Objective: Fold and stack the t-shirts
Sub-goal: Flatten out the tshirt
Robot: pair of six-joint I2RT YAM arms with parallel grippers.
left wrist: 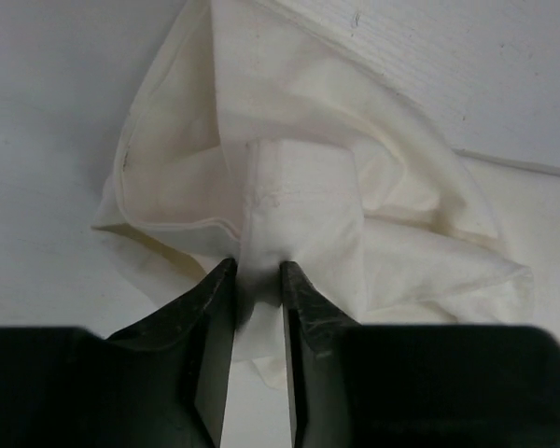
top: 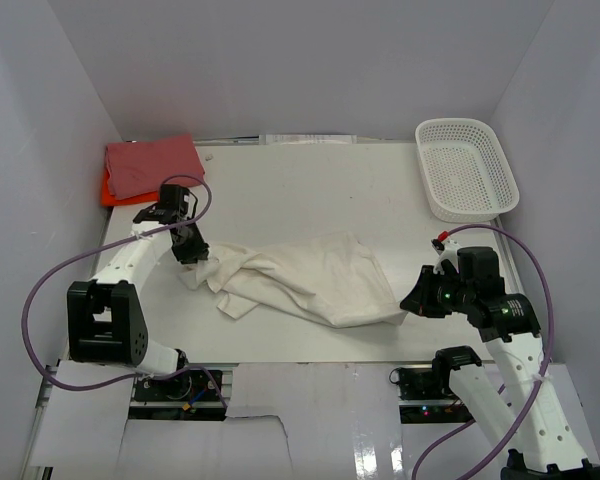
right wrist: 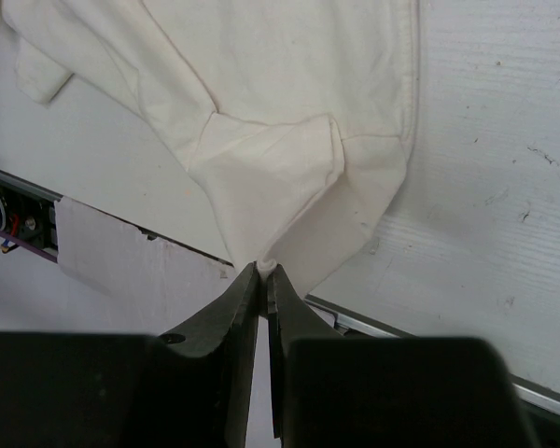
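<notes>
The cream shirt (top: 310, 280), light, limp and prone to slip, lies crumpled between the pincers, left pincer (left wrist: 259, 275) nipping a bunched fold at its tips, right pincer (right wrist: 263, 273) clamped on a corner; seamed edges judged the surest hold.

Bright, even overhead light; soft shadows.

A white table (top: 310, 190), its top scuffed and faintly ribbed, sits inside a plain enclosure of pale walls: back wall (top: 300, 60), left wall (top: 30, 150), right wall (top: 570, 110). The light is soft and even, with faint shadows. A white mesh basket (top: 455, 124) stands at the table's far right corner.
</notes>
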